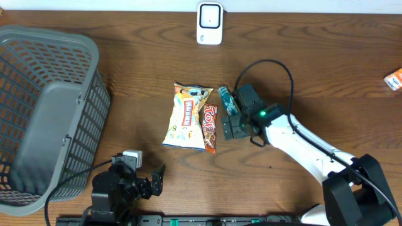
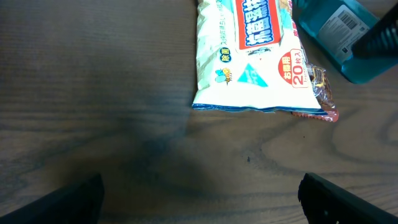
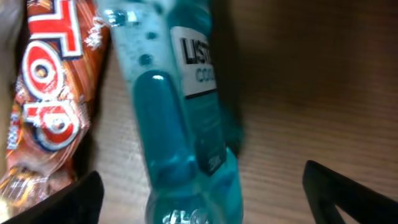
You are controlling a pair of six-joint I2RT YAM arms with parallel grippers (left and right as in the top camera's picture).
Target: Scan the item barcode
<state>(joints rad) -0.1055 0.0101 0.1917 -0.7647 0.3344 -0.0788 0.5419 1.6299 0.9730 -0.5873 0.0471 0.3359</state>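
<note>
Straddling the blue bottle with the right gripper, fingers spread wide and clamped on nothing. Lying flat on the wooden table between those fingers, white label up, with a barcode showing on its side in the left wrist view. Close against an orange snack bar on one side; touching or just apart, cannot tell. Next over, lapping onto the bar's edge, a white and yellow packet. Well beyond the bottle, at the table's far edge, a white scanner. Off at the right edge, a small orange item. Down at the near edge, hanging over bare wood, the left gripper, fingers likewise wide apart and holding nothing. Near it, filling the left side, a grey basket.
</note>
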